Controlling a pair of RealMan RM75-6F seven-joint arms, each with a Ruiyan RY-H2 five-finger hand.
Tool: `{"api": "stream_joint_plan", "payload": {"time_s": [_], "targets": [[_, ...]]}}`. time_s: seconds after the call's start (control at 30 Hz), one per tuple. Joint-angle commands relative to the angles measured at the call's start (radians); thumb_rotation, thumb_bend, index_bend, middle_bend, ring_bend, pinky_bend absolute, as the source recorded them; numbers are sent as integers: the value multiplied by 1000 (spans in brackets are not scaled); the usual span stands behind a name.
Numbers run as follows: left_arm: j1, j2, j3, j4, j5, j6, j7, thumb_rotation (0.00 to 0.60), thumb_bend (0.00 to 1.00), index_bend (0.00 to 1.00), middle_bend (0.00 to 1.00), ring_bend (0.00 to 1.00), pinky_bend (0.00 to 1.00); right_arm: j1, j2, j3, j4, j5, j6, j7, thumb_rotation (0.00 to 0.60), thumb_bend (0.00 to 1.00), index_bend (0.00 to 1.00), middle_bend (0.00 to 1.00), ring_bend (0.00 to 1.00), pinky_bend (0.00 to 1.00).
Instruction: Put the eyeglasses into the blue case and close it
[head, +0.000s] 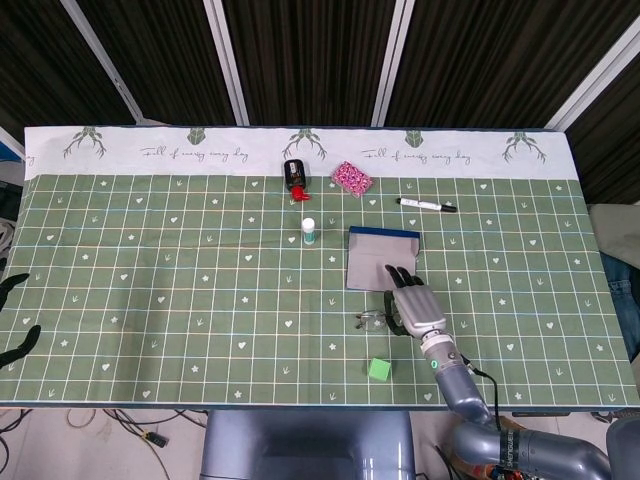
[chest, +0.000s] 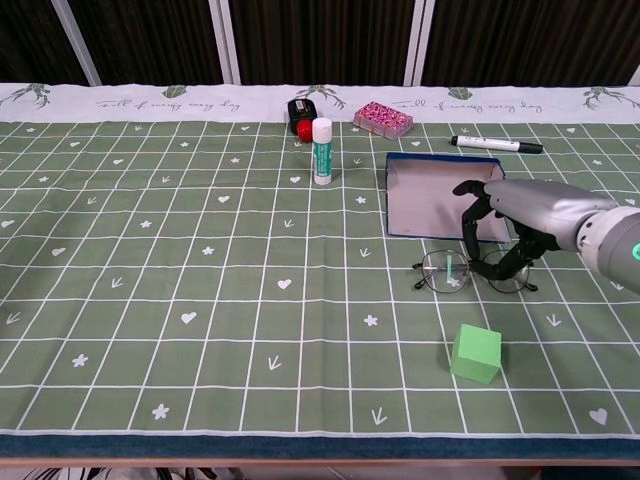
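Note:
The eyeglasses (chest: 447, 272) (head: 373, 321) are thin wire frames, just below the open blue case (chest: 425, 200) (head: 380, 262), whose grey inside faces up. My right hand (chest: 515, 215) (head: 415, 305) is curled over the right lens and pinches the frame there. The left lens sticks out to the left of the fingers. The hand's fingertips reach the case's lower right corner. Of my left hand (head: 12, 320) only dark fingers show at the left edge of the head view, apart and holding nothing.
A green cube (chest: 476, 352) sits close below the eyeglasses. A white glue stick (chest: 321, 150) stands left of the case. Along the back lie a black marker (chest: 496, 144), a pink box (chest: 383, 117) and a black-and-red item (chest: 300, 113).

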Motion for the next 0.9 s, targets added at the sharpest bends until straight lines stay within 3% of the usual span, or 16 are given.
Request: {"api": "stream_joint_plan", "payload": {"time_s": [0.03,0.2,0.4,0.9], "targets": [[0,0,0,0,0,-1,0,600,313,159,0,0,0,11,16,14,-13,-6,3,-4,600,494,622,54,48,183],[1,-1,0,-2,2,2,0,600,313,159,0,0,0,43,53,53,-31,31,-23,-23,600,494,630,53,41,183],[1,0,0,-2,3,4,-2,600,313,160,0,0,0,109,94,110,-16,164,-103,-55,600,493,636,46,39,183],[1,1,-4,0,-2,5,-5,600,313,159,0,0,0,304,24,161,257,430,-222,-145,600,491,657,31,38,183]]}}
